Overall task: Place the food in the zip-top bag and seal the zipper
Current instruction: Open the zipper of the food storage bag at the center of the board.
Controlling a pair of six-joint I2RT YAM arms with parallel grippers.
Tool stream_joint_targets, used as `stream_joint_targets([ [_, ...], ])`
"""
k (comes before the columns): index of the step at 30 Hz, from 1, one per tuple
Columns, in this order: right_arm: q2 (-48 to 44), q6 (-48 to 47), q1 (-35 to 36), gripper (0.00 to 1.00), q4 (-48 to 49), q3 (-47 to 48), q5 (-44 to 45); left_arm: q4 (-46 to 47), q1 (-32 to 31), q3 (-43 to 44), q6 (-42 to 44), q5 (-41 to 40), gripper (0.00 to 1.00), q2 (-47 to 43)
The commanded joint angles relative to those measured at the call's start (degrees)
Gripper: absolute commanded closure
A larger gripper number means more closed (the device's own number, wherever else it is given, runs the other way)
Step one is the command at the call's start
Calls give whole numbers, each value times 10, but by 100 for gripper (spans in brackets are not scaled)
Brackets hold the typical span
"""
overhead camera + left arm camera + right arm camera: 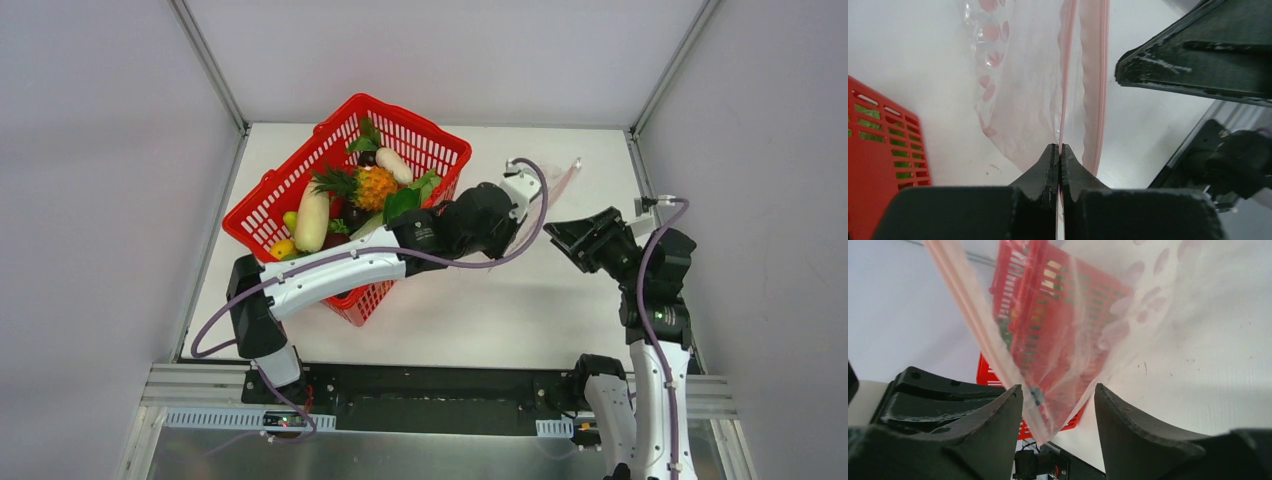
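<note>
The clear zip-top bag (560, 188) with pink dots hangs above the table between my two grippers. My left gripper (1059, 147) is shut on the bag's pink zipper strip (1066, 75); it sits mid-table in the top view (520, 185). My right gripper (1058, 395) is open, and the bag's lower corner (1068, 405) hangs just ahead of its jaws without being pinched; it shows in the top view (568, 237). The food lies in the red basket: orange pineapple (372, 187), white radish (311, 218), green leafy vegetable (401, 203), yellow piece (282, 248).
The red mesh basket (300, 170) stands at the back left, with my left arm (330, 270) reaching over its near corner. It shows through the bag in the right wrist view (1048, 300). White walls enclose the table on the left, back and right.
</note>
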Motion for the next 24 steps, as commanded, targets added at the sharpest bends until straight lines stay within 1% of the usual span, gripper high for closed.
stream_joint_targets([
  [1, 48, 9, 4, 44, -1, 83, 14, -55, 30, 91, -71, 67, 100, -6],
  [3, 73, 9, 4, 45, -3, 110, 7, -73, 39, 121, -80, 89, 100, -5],
  [5, 85, 6, 5, 45, -13, 133, 27, -90, 52, 150, -94, 119, 100, -3],
  [7, 87, 0, 5, 42, -36, 153, 53, -90, 78, 164, -131, 181, 100, 0],
  [8, 81, 3, 5, 40, -42, 153, 67, -87, 88, 163, -145, 199, 100, 1],
  [10, 65, 15, 5, 39, -36, 132, 94, -79, 97, 141, -151, 211, 100, -3],
  [13, 66, 3, 5, 37, -52, 118, 119, -33, 106, 61, -177, 216, 100, -20],
  [15, 102, -23, 5, 36, -100, 150, 138, 33, 117, -12, -219, 232, 100, -41],
  [17, 144, -53, 5, 30, -143, 198, 141, 87, 127, -67, -255, 239, 100, -52],
  [19, 170, -66, 5, 22, -164, 220, 151, 92, 128, -79, -259, 238, 100, -51],
  [20, 175, -70, 5, 21, -167, 225, 154, 90, 128, -79, -256, 237, 100, -49],
  [22, 173, -82, 5, 17, -161, 220, 155, 95, 128, -82, -257, 230, 100, -48],
  [24, 162, -87, 5, 11, -152, 207, 162, 94, 126, -77, -257, 234, 100, -44],
])
